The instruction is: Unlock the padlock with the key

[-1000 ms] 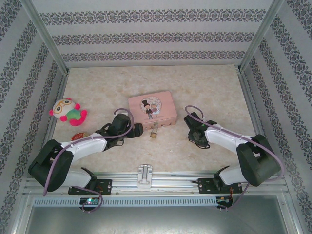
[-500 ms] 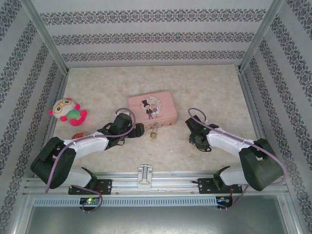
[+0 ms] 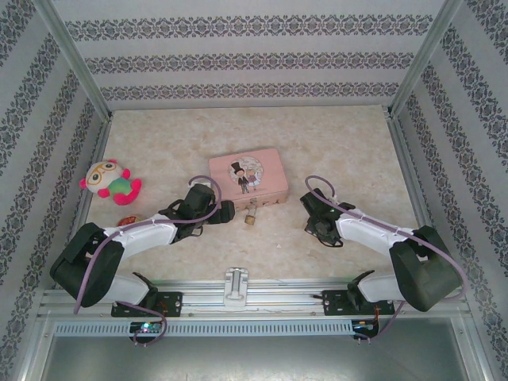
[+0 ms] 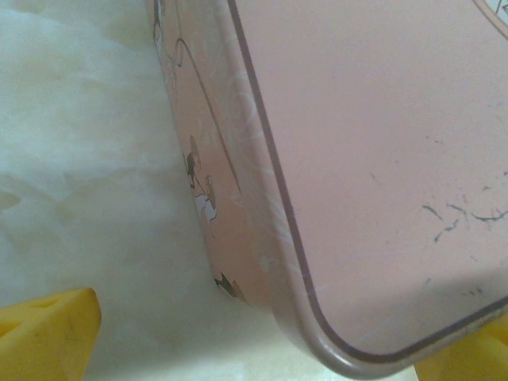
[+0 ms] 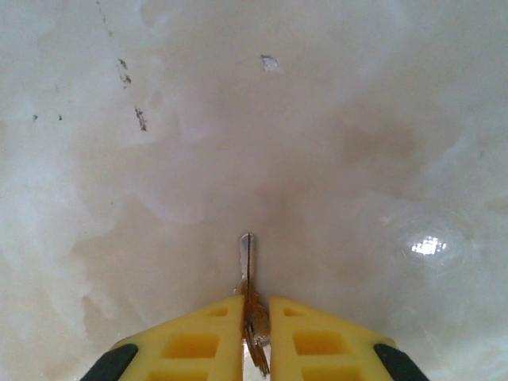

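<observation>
**A:** Where do we see the small brass-gold padlock with the silver shackle [image 3: 250,216]?

**B:** We see it on the pale marbled worktop [image 3: 341,143], about midway between the left and right edges and a little closer to the near edge than the far one. It sits just beside the near long side of the pink rectangular metal tin [image 3: 248,178]. We cannot tell whether the shackle touches the tin.

**A:** And the thin dark-grey metal key [image 5: 248,258]?

**B:** In the right wrist view we find it pinched between the yellow fingers [image 5: 198,341] of the right gripper [image 5: 255,305]. The jaws are closed almost fully on its head, and the blade points out ahead over bare worktop. From above, the right gripper [image 3: 313,226] is to the right of the padlock and apart from it.

**A:** What do we make of the left gripper [image 3: 225,210]?

**B:** Its jaws stand wide apart and grip nothing. In the left wrist view a rounded corner of the tin [image 4: 381,159] lies between its yellow fingers [image 4: 48,333]. From above it sits near the padlock, on its left.

**A:** Do we note anything else?

**B:** A pink and green plush toy [image 3: 109,181] lies by the left edge.
</observation>
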Tool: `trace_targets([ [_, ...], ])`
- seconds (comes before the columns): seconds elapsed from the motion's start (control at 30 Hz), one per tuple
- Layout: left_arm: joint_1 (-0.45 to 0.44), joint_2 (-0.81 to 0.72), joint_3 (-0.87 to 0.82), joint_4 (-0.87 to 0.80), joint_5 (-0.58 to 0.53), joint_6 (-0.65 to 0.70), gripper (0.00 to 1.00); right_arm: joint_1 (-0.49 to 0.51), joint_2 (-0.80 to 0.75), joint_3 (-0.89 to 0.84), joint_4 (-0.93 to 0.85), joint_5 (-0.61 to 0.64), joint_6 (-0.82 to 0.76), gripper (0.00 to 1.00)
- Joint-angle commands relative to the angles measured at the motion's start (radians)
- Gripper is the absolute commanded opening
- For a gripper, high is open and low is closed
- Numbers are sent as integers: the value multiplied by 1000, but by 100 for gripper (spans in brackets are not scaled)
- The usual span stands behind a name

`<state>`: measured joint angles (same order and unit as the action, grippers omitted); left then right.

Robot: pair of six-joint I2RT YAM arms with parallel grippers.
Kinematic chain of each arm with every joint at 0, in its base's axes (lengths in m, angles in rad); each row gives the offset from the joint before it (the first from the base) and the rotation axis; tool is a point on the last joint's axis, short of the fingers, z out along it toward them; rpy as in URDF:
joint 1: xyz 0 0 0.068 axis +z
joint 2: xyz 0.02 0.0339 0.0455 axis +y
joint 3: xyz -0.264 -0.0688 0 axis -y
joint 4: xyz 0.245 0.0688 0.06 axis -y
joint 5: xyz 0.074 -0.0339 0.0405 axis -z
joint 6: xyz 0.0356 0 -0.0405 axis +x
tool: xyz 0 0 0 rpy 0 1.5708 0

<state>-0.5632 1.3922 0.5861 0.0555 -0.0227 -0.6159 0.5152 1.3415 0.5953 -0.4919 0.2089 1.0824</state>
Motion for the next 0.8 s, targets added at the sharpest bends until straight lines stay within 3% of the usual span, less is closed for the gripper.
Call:
trace_targets([
  [0.0, -7, -30, 34, -6, -58, 13, 97, 13, -7, -6, -31, 5, -4, 9],
  [0.13, -8, -58, 35, -19, -65, 12, 98, 19, -26, 31, -91, 35, -45, 0],
  [0.43, -6, -140, 33, -12, -39, 31, 98, 49, -148, 135, -217, 74, -182, 0],
  [0.77, -7, -236, 23, 10, 21, 74, 100, 49, -261, 308, -238, -96, -390, 0],
])
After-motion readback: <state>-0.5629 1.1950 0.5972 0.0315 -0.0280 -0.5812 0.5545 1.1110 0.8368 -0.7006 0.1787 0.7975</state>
